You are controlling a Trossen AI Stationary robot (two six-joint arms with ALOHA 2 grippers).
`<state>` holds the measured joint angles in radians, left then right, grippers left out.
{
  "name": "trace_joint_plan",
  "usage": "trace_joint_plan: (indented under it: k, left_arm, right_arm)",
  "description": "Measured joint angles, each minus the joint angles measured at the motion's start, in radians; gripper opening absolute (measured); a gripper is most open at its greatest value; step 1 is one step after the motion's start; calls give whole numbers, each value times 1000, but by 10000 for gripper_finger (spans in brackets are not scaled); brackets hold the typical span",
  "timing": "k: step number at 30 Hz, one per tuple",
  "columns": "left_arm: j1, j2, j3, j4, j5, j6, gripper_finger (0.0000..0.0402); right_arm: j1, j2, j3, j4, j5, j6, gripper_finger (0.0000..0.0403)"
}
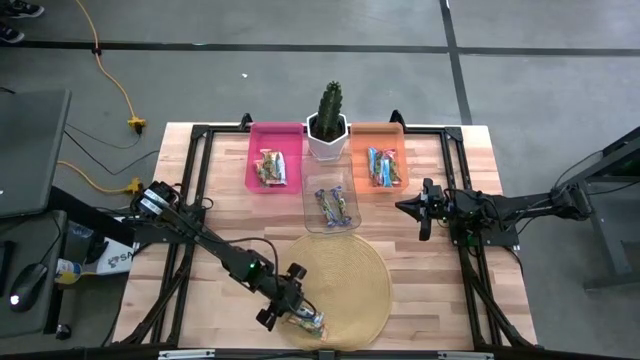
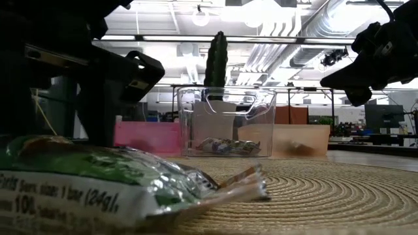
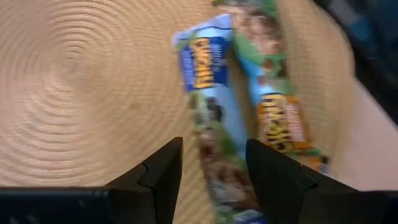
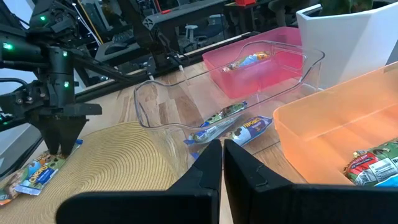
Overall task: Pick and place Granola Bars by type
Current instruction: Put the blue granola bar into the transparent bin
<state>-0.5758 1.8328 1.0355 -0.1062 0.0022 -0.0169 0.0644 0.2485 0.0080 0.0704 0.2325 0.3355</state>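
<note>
3 bins on the tabletop (image 1: 220, 170): 1 pink bin (image 1: 275, 135), 1 clear bin (image 1: 332, 187), 1 orange bin (image 1: 378, 135), plus 1 round woven mat (image 1: 350, 275) and 1 potted cactus (image 1: 328, 120). Granola bars: 2 on the mat (image 3: 211, 74) (image 3: 273, 93), side by side; those inside each bin lie in small piles, exact nos. can't be told. 2 arms, each w/ 1 tool: left tool (image 1: 282, 300), right tool (image 1: 428, 208).

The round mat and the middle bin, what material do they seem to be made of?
The round mat looks like woven straw or similar fibre, matte tan: coiled concentric ridges show. The middle bin looks like clear glossy plastic: bars and the room behind show through its walls.
</note>
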Motion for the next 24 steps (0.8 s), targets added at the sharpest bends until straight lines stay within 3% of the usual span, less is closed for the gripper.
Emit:
trace_joint_plan:
  k: [9,17,24]
  left_arm:
    - [0,0,0,-1,61,-18,174]
    - [0,50,1,2,45,-44,175]
    - [-2,63,3,9,-46,-67,175]
  right_arm:
    - [0,0,0,0,0,-1,0]
    - [0,0,0,0,0,-1,0]
    - [0,0,0,1,0,-1,0]
